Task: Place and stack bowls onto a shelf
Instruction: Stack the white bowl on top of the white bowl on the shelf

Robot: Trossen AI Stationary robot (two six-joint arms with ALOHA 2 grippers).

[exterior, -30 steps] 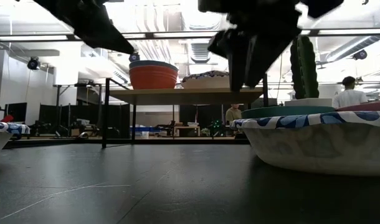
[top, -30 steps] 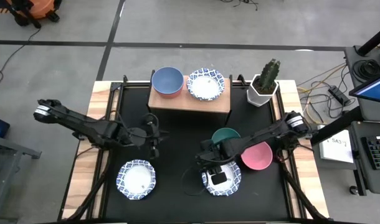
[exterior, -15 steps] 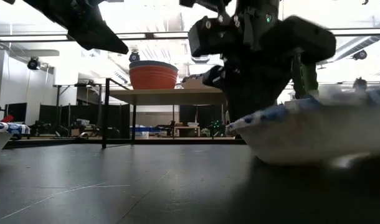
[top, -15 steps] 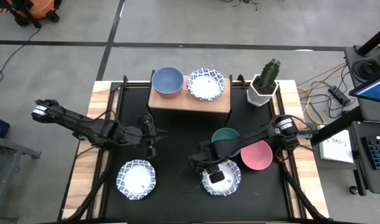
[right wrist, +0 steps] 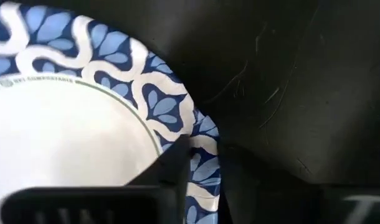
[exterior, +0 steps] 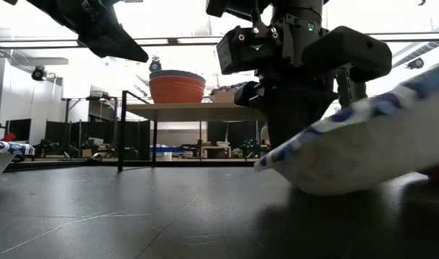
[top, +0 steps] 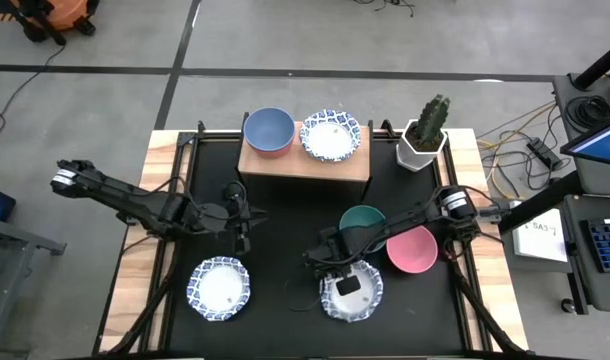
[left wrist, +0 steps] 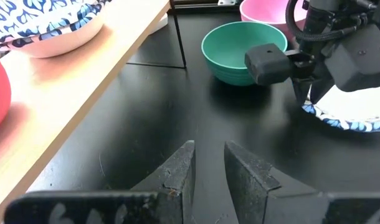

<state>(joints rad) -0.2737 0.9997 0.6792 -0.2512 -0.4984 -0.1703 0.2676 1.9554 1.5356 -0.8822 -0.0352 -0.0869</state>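
Near the table's front, right gripper (top: 337, 281) pinches a tilted patterned bowl (top: 352, 294) (blue-on-white scalloped rim).

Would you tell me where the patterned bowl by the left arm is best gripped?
I would pinch the scalloped rim of the patterned bowl from above, one finger inside: it sits upright, apart from other bowls, and is too wide to span. The left gripper hovers just beyond it.

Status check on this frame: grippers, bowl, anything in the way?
Right gripper shut on patterned bowl rim, bowl tilted. Left gripper hovers off the tabletop, slightly open, empty. Green bowl sits close behind; shelf already holds three bowls.
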